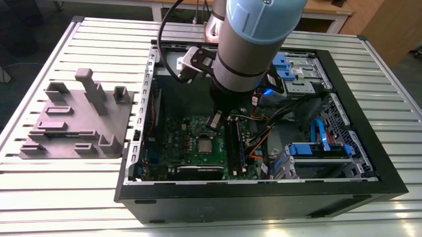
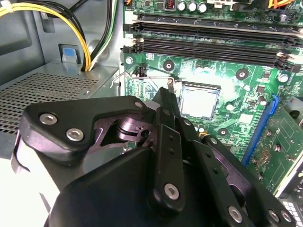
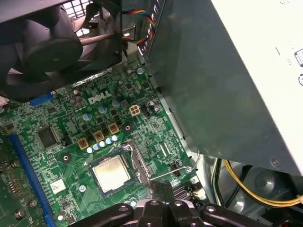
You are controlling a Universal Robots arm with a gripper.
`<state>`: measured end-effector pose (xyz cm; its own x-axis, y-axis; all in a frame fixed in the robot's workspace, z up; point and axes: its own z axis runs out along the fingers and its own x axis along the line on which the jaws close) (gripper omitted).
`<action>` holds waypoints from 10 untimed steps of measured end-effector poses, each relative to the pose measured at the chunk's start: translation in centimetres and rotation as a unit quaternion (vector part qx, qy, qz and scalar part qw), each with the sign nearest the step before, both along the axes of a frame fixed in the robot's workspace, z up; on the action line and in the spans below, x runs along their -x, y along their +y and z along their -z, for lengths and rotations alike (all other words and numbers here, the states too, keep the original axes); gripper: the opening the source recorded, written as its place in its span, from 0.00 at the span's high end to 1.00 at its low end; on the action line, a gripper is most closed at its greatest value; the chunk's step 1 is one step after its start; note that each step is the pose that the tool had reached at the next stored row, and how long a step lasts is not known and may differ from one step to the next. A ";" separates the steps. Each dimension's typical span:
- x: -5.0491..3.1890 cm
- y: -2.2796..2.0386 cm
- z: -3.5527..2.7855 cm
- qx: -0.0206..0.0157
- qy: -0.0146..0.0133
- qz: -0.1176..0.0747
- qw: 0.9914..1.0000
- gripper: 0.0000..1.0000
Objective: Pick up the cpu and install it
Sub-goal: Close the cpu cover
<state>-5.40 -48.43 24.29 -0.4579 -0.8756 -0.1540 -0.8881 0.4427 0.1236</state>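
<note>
The cpu (image 1: 205,146) lies flat in its socket on the green motherboard (image 1: 178,143) inside the open computer case. Its shiny silver top shows in both wrist views (image 2: 199,101) (image 3: 111,172). My gripper (image 1: 216,121) hangs inside the case just above the board, a little to one side of the cpu. Its black fingers are pressed together with nothing between them (image 2: 169,94) (image 3: 166,188). The fingertips stand beside the thin wire socket lever (image 3: 165,175), which lies out along the socket's edge (image 2: 142,76).
A grey moulded tray with upright posts (image 1: 76,123) sits on the slatted table at the exterior view's left. Inside the case are black memory slots (image 2: 208,45), a fan (image 3: 42,42), the power supply box (image 3: 227,80), yellow cables (image 2: 80,38) and blue drive brackets (image 1: 316,148).
</note>
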 end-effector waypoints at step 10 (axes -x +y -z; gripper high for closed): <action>0.00 -0.15 0.00 0.000 0.000 0.000 1.000 0.90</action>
